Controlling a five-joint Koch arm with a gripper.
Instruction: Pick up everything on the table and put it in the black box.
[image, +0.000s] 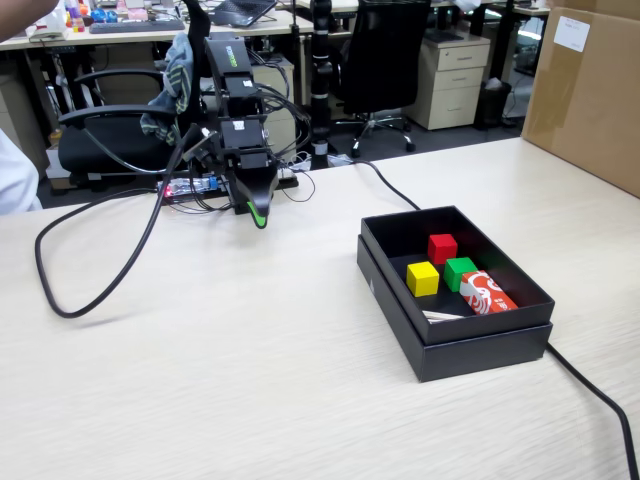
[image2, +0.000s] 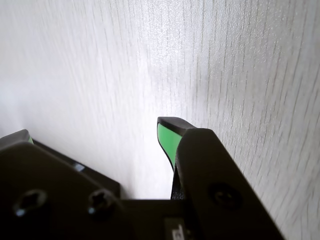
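Observation:
The yellow cube (image: 422, 278) lies inside the black box (image: 480, 332), which stands on the right side of the beige table (image: 250, 360) in the fixed view. A red cube (image: 442, 247), a green cube (image: 459, 272) and a red-and-white packet (image: 487, 293) lie in the box beside it. My gripper (image: 259, 212) hangs tip-down at the back of the table, well to the left of the box. In the wrist view the gripper (image2: 95, 131) is open and empty, with only bare tabletop (image2: 225, 60) between its green-lined jaws.
A big brown carton (image: 590, 90) stands at the far right. A black cable (image: 90, 285) loops over the left of the table, and another (image: 590, 385) runs past the box to the front right. Office chairs and desks stand behind the table.

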